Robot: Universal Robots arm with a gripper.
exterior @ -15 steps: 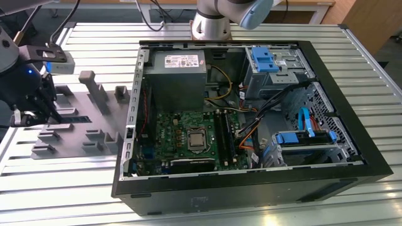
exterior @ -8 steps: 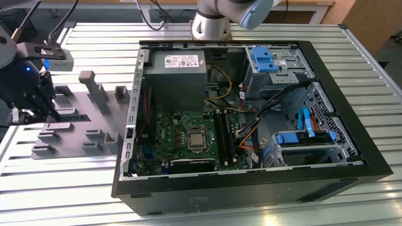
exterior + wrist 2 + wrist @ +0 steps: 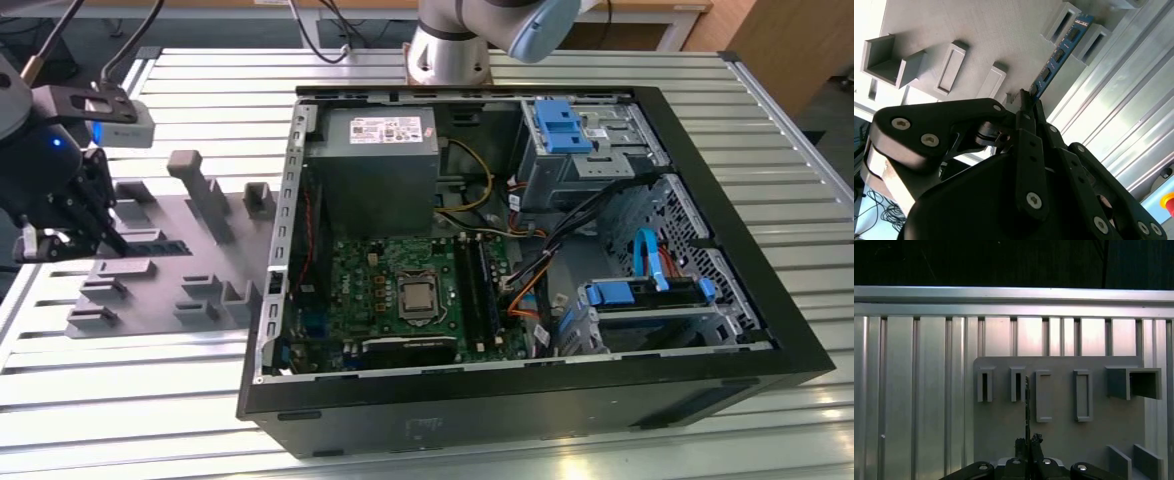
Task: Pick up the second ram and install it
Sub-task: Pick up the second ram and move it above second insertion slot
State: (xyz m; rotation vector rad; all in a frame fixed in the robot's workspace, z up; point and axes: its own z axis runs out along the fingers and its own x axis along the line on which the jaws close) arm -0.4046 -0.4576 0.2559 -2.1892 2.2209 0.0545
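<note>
End effector (image 3: pixel 1026 101): I see it clamped on the second ram (image 3: pixel 1060 54), long axis running straight outward across the holder tray (image 3: pixel 929 30).

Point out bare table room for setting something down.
The table is bare between the grey tray and its edge nearest the exterior camera, and between tray and arm base. Crowded: the tray, where the pincer grips the second ram, and the computer case.

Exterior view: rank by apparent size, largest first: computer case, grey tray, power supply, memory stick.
1. computer case
2. grey tray
3. power supply
4. memory stick, a thin sliver seen edge-on, clearly the smallest
</note>
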